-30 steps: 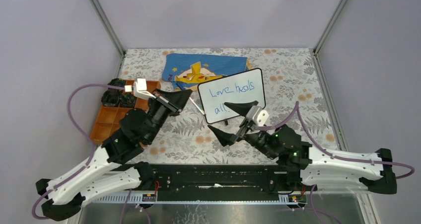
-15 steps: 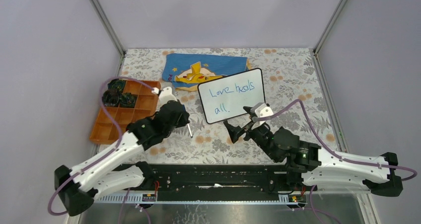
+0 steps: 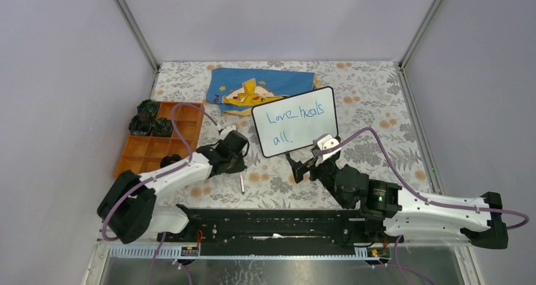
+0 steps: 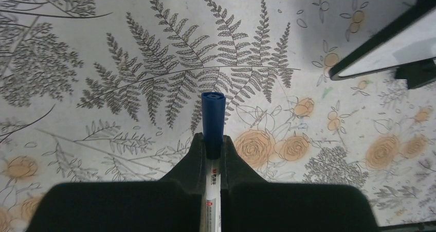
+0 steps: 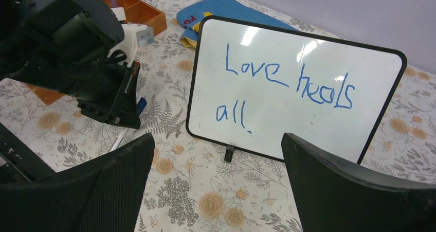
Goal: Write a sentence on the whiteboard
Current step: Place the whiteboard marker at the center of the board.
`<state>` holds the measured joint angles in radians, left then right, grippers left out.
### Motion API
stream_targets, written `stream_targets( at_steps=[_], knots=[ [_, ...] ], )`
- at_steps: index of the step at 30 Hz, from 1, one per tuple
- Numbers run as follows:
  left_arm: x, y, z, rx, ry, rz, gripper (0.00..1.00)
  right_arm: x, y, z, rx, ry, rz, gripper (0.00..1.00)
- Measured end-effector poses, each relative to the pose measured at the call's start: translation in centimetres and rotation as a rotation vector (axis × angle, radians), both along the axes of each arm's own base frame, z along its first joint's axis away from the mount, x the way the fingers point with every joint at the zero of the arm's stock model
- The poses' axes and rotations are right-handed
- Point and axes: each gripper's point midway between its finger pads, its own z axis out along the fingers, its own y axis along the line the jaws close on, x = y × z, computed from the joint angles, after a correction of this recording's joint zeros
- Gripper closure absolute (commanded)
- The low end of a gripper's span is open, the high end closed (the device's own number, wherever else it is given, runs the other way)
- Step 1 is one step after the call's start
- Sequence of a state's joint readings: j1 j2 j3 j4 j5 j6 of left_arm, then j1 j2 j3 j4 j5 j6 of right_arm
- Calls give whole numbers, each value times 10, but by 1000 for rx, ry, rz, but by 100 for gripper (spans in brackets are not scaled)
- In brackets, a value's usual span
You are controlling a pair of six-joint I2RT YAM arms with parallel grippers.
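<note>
Lowered and drawn back since a second ago, the left gripper point(image 4: 212, 139) sits left of the whiteboard point(image 3: 316, 132), clamped on a blue-capped marker point(image 4: 213, 106) over the floral tablecloth point(image 4: 128, 77). Just in front of the whiteboard's near edge, the right gripper point(image 3: 304, 167) has moved closer, jaws spread wide and empty, facing the sentence point(image 3: 311, 112) "Love heals all".

In your left wrist view the marker point(image 4: 213, 113) shows its blue end and, between the fingers point(image 4: 189, 166), part of its white barrel, and the whiteboard point(image 4: 396, 48) is cut off at the upper right. From above, the dark items point(image 3: 150, 124) in the tray point(image 3: 142, 160) are too small to name.
</note>
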<state>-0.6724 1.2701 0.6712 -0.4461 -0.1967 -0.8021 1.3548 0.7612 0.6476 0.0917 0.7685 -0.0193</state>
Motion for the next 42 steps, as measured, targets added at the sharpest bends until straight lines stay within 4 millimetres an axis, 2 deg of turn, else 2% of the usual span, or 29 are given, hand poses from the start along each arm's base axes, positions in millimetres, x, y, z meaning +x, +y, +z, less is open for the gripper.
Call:
stream_targets(
  at_steps=[4, 7, 17, 24, 27, 34, 42],
  knots=[
    [1, -5, -18, 16, 40, -14, 100, 0, -2, -3, -5, 2, -3, 0],
    [2, -6, -26, 24, 54, -17, 96, 0, -6, -1, 9, -1, -9, 0],
    [5, -9, -31, 24, 54, -18, 81, 1, -17, 1, 32, -10, -33, 0],
    [7, -10, -31, 18, 45, -20, 63, 1, -18, 1, 34, -11, -35, 0],
    [9, -12, -30, 10, 38, -21, 52, 1, -18, 2, 35, -12, -35, 0],
    [7, -11, -23, -2, 24, -20, 36, 0, -19, 3, 39, -14, -35, 0],
    [10, -7, 10, -32, -56, -6, 23, 1, -23, 6, 40, -24, -45, 0]
  ],
)
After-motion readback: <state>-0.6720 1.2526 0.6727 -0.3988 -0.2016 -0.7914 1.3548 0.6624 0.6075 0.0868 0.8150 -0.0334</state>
